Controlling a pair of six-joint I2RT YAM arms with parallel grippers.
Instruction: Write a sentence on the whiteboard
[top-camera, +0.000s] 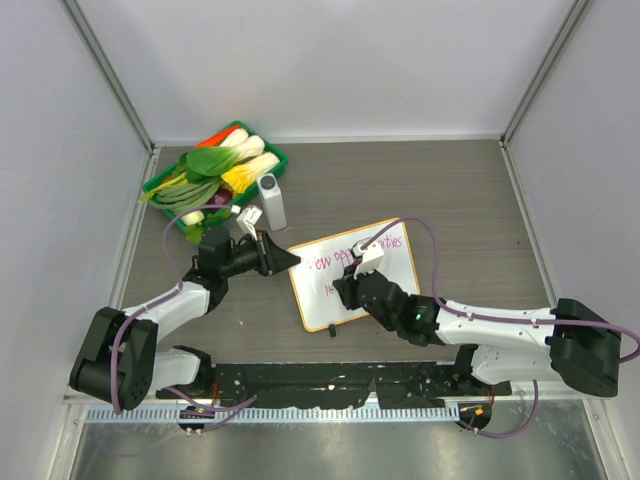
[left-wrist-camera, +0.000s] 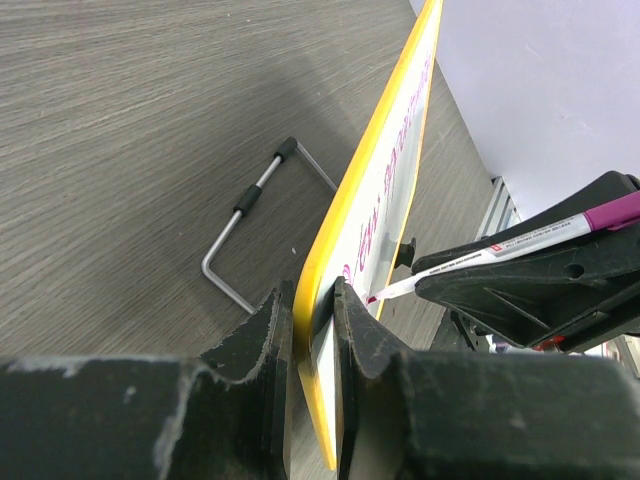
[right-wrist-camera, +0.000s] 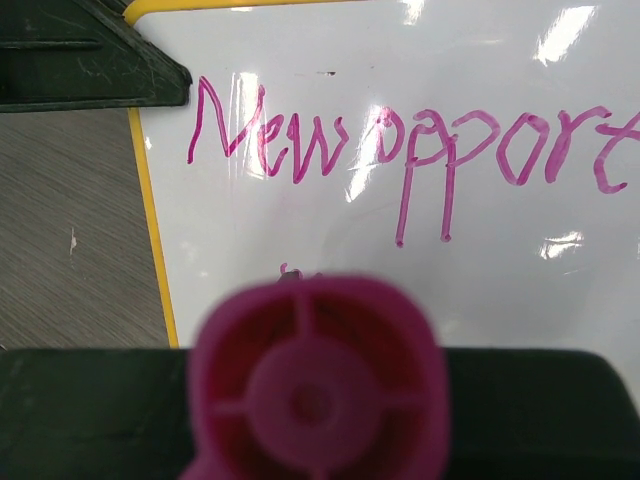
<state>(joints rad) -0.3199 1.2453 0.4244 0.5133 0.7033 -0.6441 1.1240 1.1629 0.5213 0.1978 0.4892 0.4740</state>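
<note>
Whiteboard (top-camera: 388, 268) looks light, stiff and slick. Left gripper (left-wrist-camera: 313, 305) pinches its frame edge, right gripper (top-camera: 352, 290) is clamped on the marker (left-wrist-camera: 530, 236).

The left arm (top-camera: 165, 300), at eight o'clock in the overhead view, and the right arm (top-camera: 500, 325), at four o'clock, are each built of smooth white link shells between bulky matte-black joint housings. The largest housings are the rounded black elbow blocks out to the sides. A thin purple cable (top-camera: 116, 355) loops loosely along each arm, and a tiny green light (top-camera: 417, 319) glows on the right arm's black forearm. The jaws are flat-sided, wedge-shaped black plastic, scuffed all over with pale grey scratches and nicks.
</note>
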